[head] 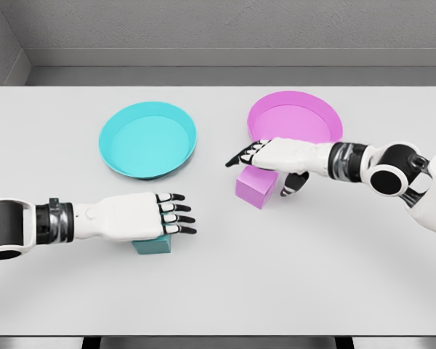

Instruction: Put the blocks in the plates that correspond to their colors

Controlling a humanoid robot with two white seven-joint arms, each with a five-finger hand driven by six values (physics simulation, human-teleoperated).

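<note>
Nearest, lower left: left hand, white with black fingertips, entering on a white arm from the left edge, laid palm-down and flat over the teal block. Fingers extended and slightly spread toward the right, not curled around anything. Contact with the block beneath: cannot tell.

Under that hand: teal block, mostly covered, only its lower front face showing below the palm, resting on the white table.

Mid-table, right of centre: pink block, a cube sitting on the table just in front of the pink plate, one corner turned toward the camera.

Directly above the pink block: right hand, arm reaching in from the right edge, wrist black-banded. Fingers stretched out leftward over the top of the block, thumb hanging down at the block's right side. No closed grasp visible; fingers straight rather than wrapped. Whether the palm touches the block top: cannot tell.

Farther back, left of centre: teal plate, round, shallow-rimmed, holding nothing, well apart from the teal block.

Farther back, right of centre: pink plate, round, same form, holding nothing, its near rim partly hidden behind the right hand.

Beyond: grey wall behind the table's far edge.
</note>
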